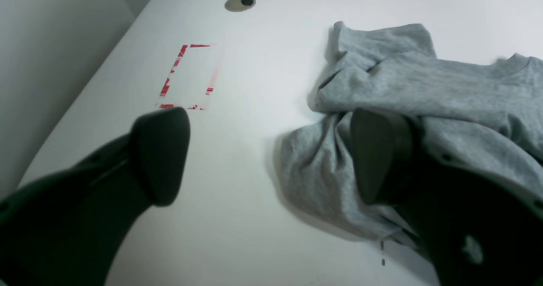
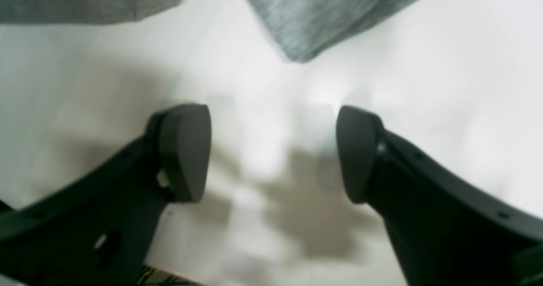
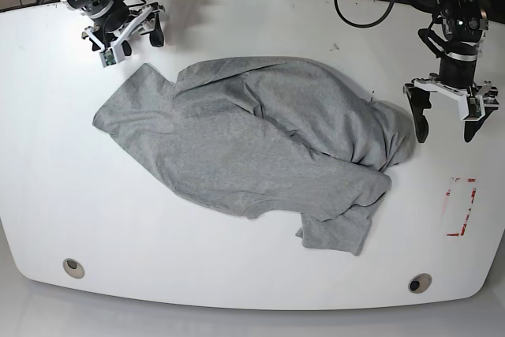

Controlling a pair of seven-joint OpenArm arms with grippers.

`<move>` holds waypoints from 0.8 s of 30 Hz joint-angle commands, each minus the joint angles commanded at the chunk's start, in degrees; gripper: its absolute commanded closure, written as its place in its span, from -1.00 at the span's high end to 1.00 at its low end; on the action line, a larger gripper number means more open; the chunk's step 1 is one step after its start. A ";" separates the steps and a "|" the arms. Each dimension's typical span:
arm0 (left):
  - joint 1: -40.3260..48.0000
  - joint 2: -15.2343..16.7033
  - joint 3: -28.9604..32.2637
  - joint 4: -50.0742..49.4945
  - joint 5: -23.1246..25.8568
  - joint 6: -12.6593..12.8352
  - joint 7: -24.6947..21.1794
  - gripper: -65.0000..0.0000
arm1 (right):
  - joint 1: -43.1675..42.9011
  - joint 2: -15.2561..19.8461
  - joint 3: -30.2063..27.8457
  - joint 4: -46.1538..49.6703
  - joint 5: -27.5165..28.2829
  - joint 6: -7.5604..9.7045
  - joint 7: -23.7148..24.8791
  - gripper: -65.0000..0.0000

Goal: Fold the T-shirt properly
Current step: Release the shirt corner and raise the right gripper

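T-shirt (image 3: 252,136), crumpled mid-desk (image 3: 237,274), long axis running from far left to near right in base view, one sleeve toward left gripper (image 3: 447,112). Left jaws apart, beside bunched cloth, holding nothing. Right gripper (image 3: 130,37) near shirt's far-left corner, jaws apart.

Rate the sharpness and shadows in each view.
Right wrist view: soft, blurred, right gripper casting smeared shadows on the table. Left wrist view: T-shirt fairly crisp, left gripper fingers blurred. Base view: sharp, evenly lit, faint shadows.
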 joint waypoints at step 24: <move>0.23 -0.17 -0.19 0.21 -0.14 0.00 -0.75 0.74 | -0.51 -0.27 -0.86 1.14 12.82 2.80 -3.98 -0.15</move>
